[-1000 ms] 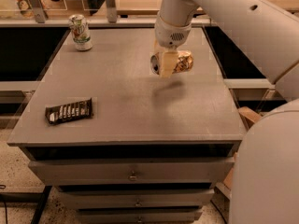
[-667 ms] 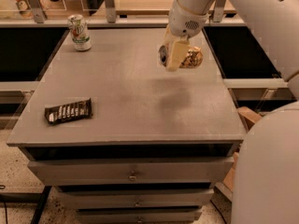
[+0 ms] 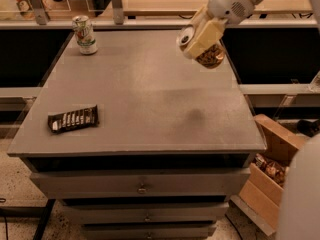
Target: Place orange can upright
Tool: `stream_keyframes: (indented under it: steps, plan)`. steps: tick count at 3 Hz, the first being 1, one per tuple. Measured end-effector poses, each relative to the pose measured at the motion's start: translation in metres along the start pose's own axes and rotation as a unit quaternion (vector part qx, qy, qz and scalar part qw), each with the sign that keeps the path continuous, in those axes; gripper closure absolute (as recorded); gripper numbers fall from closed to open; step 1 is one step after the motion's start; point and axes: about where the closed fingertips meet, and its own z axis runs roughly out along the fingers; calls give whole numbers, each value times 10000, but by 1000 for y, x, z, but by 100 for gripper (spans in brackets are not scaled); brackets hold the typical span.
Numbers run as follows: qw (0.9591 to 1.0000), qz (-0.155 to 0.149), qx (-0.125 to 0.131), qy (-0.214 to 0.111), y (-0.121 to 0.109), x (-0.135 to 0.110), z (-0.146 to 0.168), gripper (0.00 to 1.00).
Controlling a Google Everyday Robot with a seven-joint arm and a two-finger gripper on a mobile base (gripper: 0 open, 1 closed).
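Note:
The orange can (image 3: 212,57) has orange-brown mottled print and a silver top facing left. It is held tilted on its side in the air above the right part of the grey table (image 3: 150,99). My gripper (image 3: 201,40) is shut on the can, its cream fingers (image 3: 205,34) clamped across the can's body. The can's shadow lies on the table below it, toward the front right.
A green-and-white can (image 3: 85,34) stands upright at the table's back left corner. A dark snack bar wrapper (image 3: 73,119) lies near the front left edge. An open cardboard box (image 3: 272,171) sits on the floor at the right. Drawers are below the tabletop.
My gripper has lifted the orange can higher and carried it a little to the right. The can's silver top now faces left. The other things have not moved.

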Motion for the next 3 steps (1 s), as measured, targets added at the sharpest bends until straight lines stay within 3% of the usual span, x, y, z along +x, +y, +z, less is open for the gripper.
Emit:
stream_keyframes:
  steps: [1, 2, 3]
  plan:
    - [9923, 40, 307, -1202, 20, -27, -38, 100]
    - [9840, 249, 537, -1680, 24, -26, -49, 100]
    - [9842, 242, 558, -1660, 23, -26, -49, 100]
